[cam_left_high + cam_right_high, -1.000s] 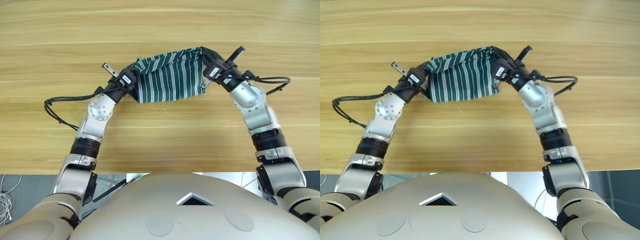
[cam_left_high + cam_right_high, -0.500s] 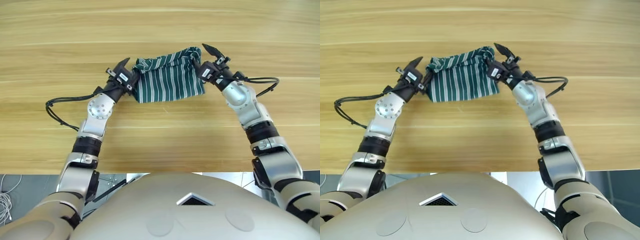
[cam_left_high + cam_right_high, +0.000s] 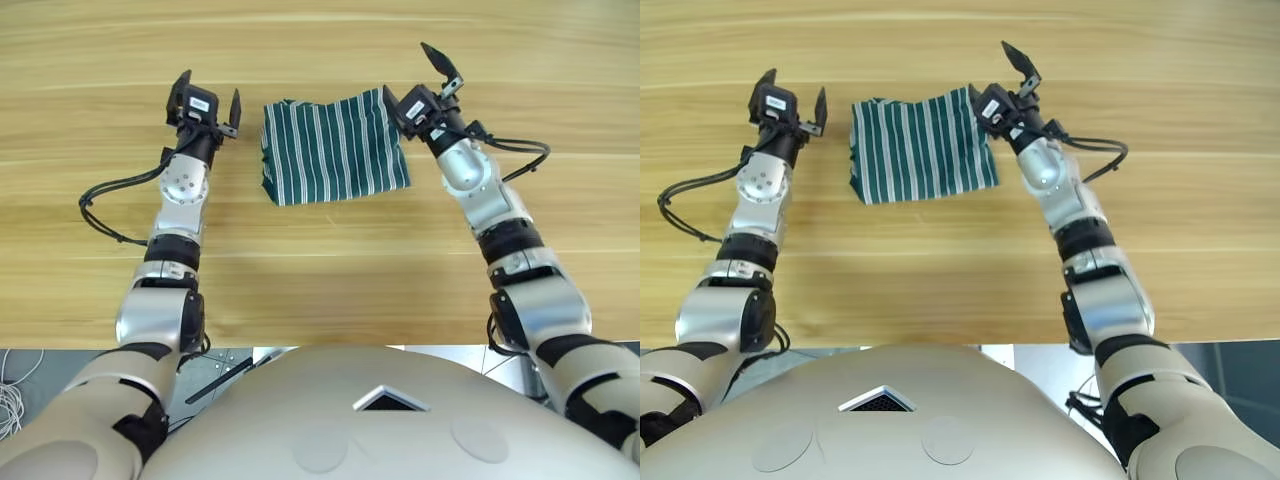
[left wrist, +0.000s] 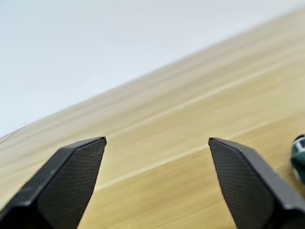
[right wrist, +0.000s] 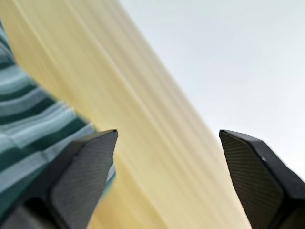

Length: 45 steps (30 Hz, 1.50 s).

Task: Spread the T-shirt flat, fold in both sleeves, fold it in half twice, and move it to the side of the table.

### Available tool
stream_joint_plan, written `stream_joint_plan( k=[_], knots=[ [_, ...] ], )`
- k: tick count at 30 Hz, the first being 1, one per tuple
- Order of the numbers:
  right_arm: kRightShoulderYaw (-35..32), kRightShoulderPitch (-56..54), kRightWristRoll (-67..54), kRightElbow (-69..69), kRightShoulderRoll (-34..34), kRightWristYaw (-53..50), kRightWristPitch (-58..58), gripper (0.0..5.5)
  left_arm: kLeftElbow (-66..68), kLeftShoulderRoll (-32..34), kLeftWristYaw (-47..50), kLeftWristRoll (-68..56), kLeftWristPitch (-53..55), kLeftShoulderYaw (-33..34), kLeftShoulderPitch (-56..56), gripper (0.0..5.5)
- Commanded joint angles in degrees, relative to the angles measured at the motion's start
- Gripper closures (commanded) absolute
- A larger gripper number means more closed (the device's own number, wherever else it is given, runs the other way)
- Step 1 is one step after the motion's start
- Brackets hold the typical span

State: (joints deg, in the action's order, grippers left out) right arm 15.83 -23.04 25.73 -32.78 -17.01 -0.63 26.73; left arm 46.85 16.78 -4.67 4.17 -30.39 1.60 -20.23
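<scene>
The T-shirt [image 3: 333, 148] lies on the bench [image 3: 320, 270], folded into a compact, roughly square packet of dark green cloth with thin white stripes running from its near edge to its far edge. It rests flat and slightly skewed, so that its right side reaches a little farther from the robot than its left. The near edge is fairly straight and the left edge is rounded. The packet sits between the two arms on the middle band of the wooden top, well back from the bench's near edge. The left claw [image 3: 210, 90] is near the packet's far left corner, apart from the cloth with a strip of bare wood between them. Its two black fingers are spread wide and hold nothing. In the left wrist view those fingers [image 4: 71, 181] frame bare wood, with a sliver of green cloth at the side. The right claw [image 3: 408, 72] is at the packet's far right corner, likewise splayed and empty. One of its fingers is tilted up over the wood and the other is close by the corner of the cloth, but whether that one touches the fabric cannot be told. In the right wrist view the striped cloth lies behind one finger [image 5: 81, 176]. A black cable [image 3: 120, 185] loops from the left forearm onto the bench, and a second cable [image 3: 540, 148] arcs beside the right forearm.
</scene>
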Motion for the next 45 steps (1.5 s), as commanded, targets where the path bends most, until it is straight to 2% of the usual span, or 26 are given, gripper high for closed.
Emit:
stream_joint_plan(
  k=[1,4,7,12,16,20,24,29,32,35,38,40,42,45],
  knots=[
    [6.67,5.0,0.34,11.2,5.09,5.47,-1.26,1.57,-1.81,-2.58,-1.66,-8.73,-3.84,5.98,0.77,1.51],
    [10.19,4.4,1.88,5.39,8.08,6.37,-1.93,1.57,2.78,-4.9,-1.54,-14.6,-5.88,10.82,-2.01,1.51],
    [8.51,1.04,0.34,-5.59,8.43,5.85,-2.81,1.57,8.25,-5.67,-0.93,-17.24,-6.5,14.08,-4.28,1.51],
    [-1.3,-5.99,-11.08,-22.61,9.75,10.79,-8.72,1.57,9.92,-6.78,-2.67,-20.25,-8.28,17.21,-5.03,1.51],
    [-11.24,-9.02,-21.54,-28.83,8.92,14.11,-22.43,1.57,10.4,-6.8,-3.19,-20.68,-8.75,18.07,-5.58,1.51],
    [-22.42,-13.78,-30.57,-33.77,5.27,6.71,-33.95,1.57,11.61,-5.59,-2.89,-21.07,-8.98,19.42,-5.72,1.51],
    [-35.19,-20.93,-38.34,-39.98,-4.13,-9.78,-33.52,1.57,12.03,-3.15,-2.46,-22.21,-10.76,22.44,-3.38,1.51],
    [-43.31,-22.48,-41.34,-43.6,-12.37,-21.58,-31.01,1.57,12.49,-0.94,-2.26,-23.52,-12.96,25.82,-0.51,1.51],
    [-46.38,-21.13,-42.09,-44.19,-13.99,-26.75,-29.42,1.57,11.56,0.07,-2.44,-24.61,-14.13,27.76,2.07,1.51],
    [-45.11,-22.64,-39.73,-43.74,-12.38,-25.87,-25.4,1.57,10.15,0.98,-2.6,-25.73,-15.18,29.49,5.21,1.51],
    [-41.53,-24.86,-36.06,-42.14,-10.72,-22.1,-16.47,1.57,7.24,0.6,-0.73,-23.78,-17.2,29.3,8.41,1.51],
    [-36.0,-26.32,-30.72,-39.32,-8.24,-21.02,-6.69,1.57,2.76,-0.9,0.58,-21.01,-18.21,27.44,10.73,1.51],
    [-27.79,-27.31,-23.75,-36.19,-2.95,-18.28,1.46,1.57,-1.74,-1.99,4.11,-15.14,-16.77,24.09,10.65,1.51],
    [-17.74,-27.59,-16.22,-36.78,7.58,-13.32,5.33,1.57,-1.99,-3.68,9.86,-6.98,-11.48,18.56,3.79,1.51]
  ],
)
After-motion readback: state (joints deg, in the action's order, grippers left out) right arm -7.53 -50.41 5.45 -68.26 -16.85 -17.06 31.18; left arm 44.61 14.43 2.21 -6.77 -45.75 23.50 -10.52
